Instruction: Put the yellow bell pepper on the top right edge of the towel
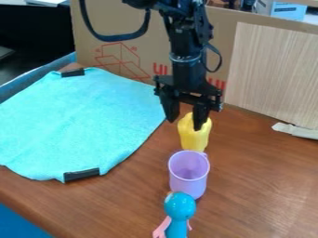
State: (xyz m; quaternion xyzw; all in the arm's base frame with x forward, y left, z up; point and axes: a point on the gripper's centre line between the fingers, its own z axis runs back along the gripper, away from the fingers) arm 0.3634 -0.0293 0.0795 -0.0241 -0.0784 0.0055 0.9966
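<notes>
- Brown wood-grain table (pixel 261 181) with a cardboard sheet (pixel 96 28) standing along its far side, printed in red; a pale wood-grain panel (pixel 273 69) stands at far right.
- A turquoise towel (pixel 81 116) lies spread on the left, with one black strip (pixel 72 72) at its far edge and another at its near edge.
- The black gripper (pixel 185 122) hangs down from the far side, just right of the towel. Its jaws are well parted, with nothing gripped between them; one finger overlaps the pepper in this view, and whether they touch I cannot tell.
- The yellow bell pepper (pixel 193 138) is on the table, right of the towel and off it.
- A lilac cup (pixel 188 169) is just nearer than the pepper.
- Nearer still is a blue toy (pixel 179 208) with pink parts.
- A whitish strip (pixel 297 130) lies at far right.
</notes>
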